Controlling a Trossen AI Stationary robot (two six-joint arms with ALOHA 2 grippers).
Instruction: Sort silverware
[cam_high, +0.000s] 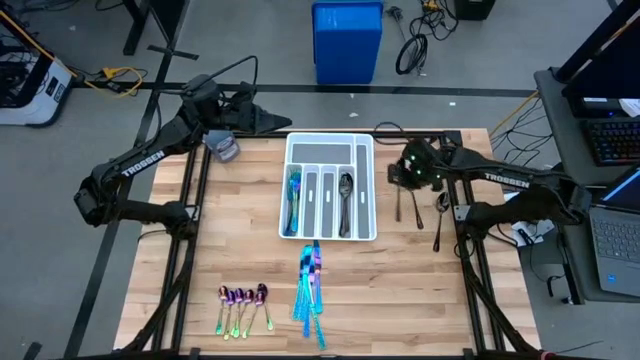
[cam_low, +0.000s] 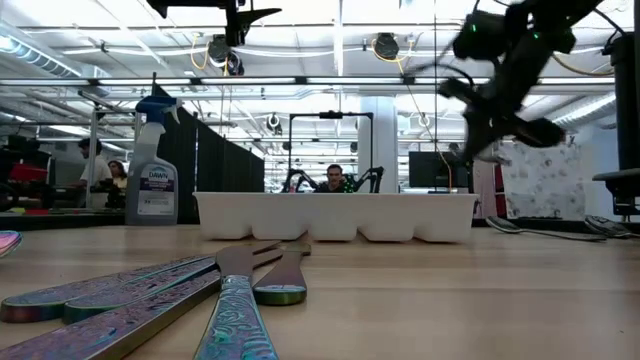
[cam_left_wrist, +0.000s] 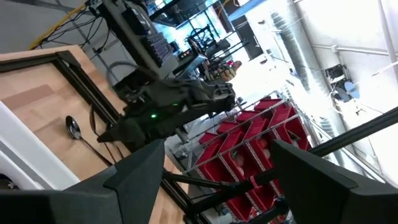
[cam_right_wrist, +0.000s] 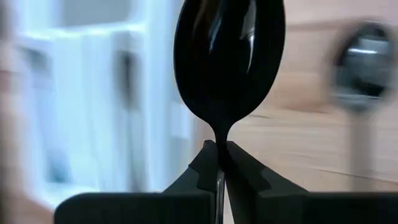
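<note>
My right gripper (cam_high: 408, 172) hangs above the table just right of the white tray (cam_high: 366, 150), shut on a dark gunmetal spoon (cam_right_wrist: 230, 56). More dark spoons (cam_high: 440, 212) lie on the table right of the tray. Blue-teal forks (cam_high: 294, 195) and a dark spoon (cam_high: 345, 195) lie in tray compartments. Iridescent blue knives (cam_high: 312, 285) and small rainbow-purple spoons (cam_high: 243, 300) lie near the front edge. My left gripper (cam_left_wrist: 217, 180) is raised beyond the tray's far left corner, open and empty. My right gripper pinches the dark spoon at its neck (cam_right_wrist: 219, 134), where bowl meets handle, between its two fingertips (cam_right_wrist: 249, 168). The bowl sticks out past the fingertips, and the handle shows between the fingers. The gripper slants downward, well above the tabletop, so the spoon is lifted clear.
A spray bottle (cam_low: 152, 165) stands at the table's far left. A grey object (cam_high: 222, 148) lies at the far left corner. A blue bin (cam_high: 347, 40) stands on the floor beyond the table. Dark spoons lie between the tray and the right edge.
</note>
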